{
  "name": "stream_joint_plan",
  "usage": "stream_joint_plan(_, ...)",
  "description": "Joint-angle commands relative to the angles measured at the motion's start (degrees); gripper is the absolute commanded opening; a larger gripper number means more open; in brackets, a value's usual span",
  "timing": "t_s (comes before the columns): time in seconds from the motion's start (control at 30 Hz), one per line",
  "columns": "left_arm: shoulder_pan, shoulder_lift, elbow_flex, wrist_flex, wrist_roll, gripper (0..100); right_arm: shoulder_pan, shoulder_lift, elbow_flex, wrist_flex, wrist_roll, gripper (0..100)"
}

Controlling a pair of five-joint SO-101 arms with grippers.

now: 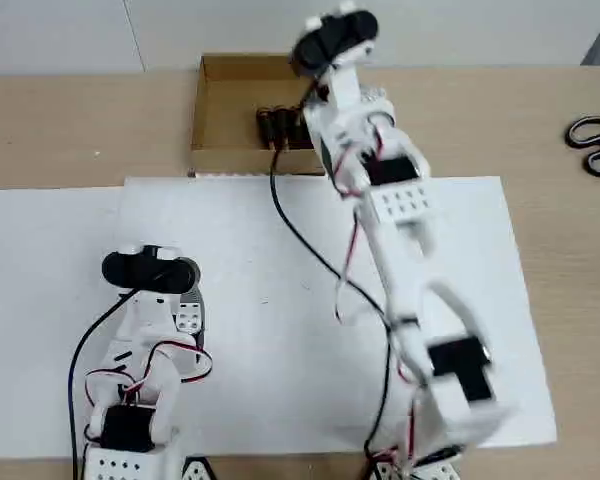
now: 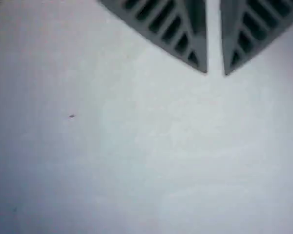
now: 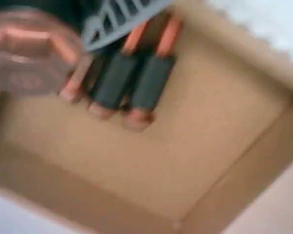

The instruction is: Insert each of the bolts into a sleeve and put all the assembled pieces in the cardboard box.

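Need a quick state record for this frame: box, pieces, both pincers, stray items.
cardboard box: far side of table, beyond the white paper
assembled pieces: at least two, side by side in the box
right pincer: above the box, by the pieces
left pincer: shut, empty, over the paper
scissors: table's right edge

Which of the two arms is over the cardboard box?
The right arm, stretched out to the cardboard box; the left arm sits folded over the white sheet.
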Motion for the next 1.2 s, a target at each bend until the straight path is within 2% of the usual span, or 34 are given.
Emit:
stream_joint_plan(0.0,-0.1,-0.5,-0.2,0.2,0.0,1,0.0,10.3,-16.0,-1.7,1.3,0.4)
stream_joint_plan(0.23,-0.2,-0.5,-0.2,0.4,0.0,1,-2.6,27.8,-35.0,-1.2,1.4,0.8)
stream_joint_plan(0.37,-0.2,-0.5,-0.2,0.4,0.0,1,-3.6,33.2,-39.1,-1.1,5.1,0.9)
stream_joint_plan(0.5,-0.2,-0.5,-0.2,0.4,0.0,1,-4.1,35.1,-39.7,-1.1,6.1,2.3)
stream_joint_plan(0.73,-0.2,-0.5,-0.2,0.4,0.0,1,-4.3,35.1,-39.7,2.7,6.2,23.2)
stream_joint_plan(1.0,-0.2,-0.5,-0.2,0.4,0.0,1,-4.1,35.0,-42.8,3.4,10.2,23.4)
stream_joint_plan(1.17,-0.2,-0.5,-0.2,0.4,0.0,1,-4.1,35.0,-49.4,10.2,10.8,23.4)
